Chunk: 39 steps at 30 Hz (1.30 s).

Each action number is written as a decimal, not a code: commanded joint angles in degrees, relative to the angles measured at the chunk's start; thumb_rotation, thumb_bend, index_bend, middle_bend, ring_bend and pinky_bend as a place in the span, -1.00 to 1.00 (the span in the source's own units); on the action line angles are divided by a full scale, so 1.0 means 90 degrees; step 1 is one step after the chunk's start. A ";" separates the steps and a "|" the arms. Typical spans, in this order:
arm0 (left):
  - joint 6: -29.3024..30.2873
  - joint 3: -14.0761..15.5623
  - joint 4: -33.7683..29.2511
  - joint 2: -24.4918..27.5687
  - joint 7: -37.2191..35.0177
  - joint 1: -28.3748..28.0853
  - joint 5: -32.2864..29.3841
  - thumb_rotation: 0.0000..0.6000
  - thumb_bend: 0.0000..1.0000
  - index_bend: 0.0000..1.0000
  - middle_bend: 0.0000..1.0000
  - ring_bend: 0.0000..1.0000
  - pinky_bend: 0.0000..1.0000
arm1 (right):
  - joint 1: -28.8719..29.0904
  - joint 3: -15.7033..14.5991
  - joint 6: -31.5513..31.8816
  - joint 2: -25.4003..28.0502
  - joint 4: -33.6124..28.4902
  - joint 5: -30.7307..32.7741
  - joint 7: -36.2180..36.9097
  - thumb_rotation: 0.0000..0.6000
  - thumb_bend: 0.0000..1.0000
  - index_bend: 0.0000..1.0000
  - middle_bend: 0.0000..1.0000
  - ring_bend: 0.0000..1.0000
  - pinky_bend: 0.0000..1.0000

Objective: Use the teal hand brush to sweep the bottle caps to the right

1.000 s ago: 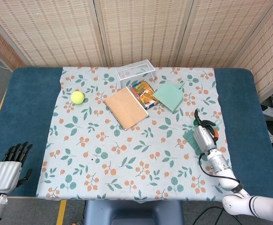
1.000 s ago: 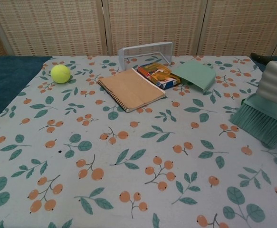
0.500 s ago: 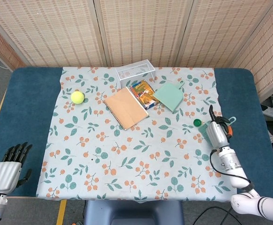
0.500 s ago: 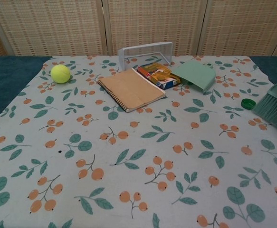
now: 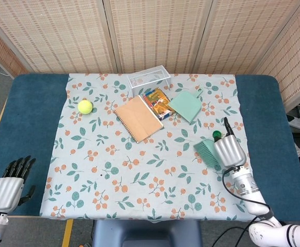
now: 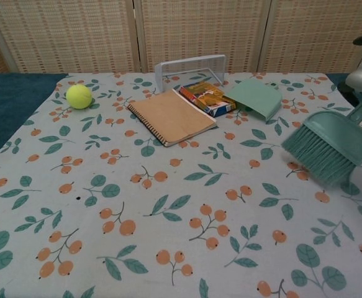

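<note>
right hand (image 5: 229, 150) grips the teal hand brush (image 5: 207, 152), bristles fanned toward 9 o'clock | green bottle cap (image 5: 217, 136) sits just beside it at 12 o'clock, bristles on its left | left hand (image 5: 8, 186) holds nothing, fingers together, near-left corner.

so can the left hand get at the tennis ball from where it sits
Probably, with a long reach: the left hand holds nothing at the near-left table edge, and only bare cloth lies between it and the tennis ball.
</note>
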 commanded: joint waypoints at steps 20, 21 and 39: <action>-0.0064 0.0007 0.0029 0.0032 -0.0068 -0.0011 -0.0017 1.00 -0.19 -1.00 -1.00 -1.00 -0.81 | -0.0542 -0.0497 -0.0459 -0.0826 0.0539 -0.0335 0.1337 1.00 -0.13 -0.65 -0.14 -0.25 -1.00; -0.0066 0.0010 0.0028 0.0029 -0.0063 -0.0012 -0.0013 1.00 -0.19 -1.00 -1.00 -1.00 -0.81 | -0.0574 -0.0535 -0.0488 -0.0808 0.0548 -0.0319 0.1367 1.00 -0.22 -0.89 -0.41 -0.42 -1.00; 0.0143 -0.0032 0.0181 -0.0083 -0.0166 0.0002 0.0143 1.00 -0.18 -1.00 -1.00 -1.00 -0.81 | -0.2182 -0.0643 0.1651 0.0189 -0.0124 -0.0965 0.3319 1.00 -0.53 -1.00 -1.00 -1.00 -1.00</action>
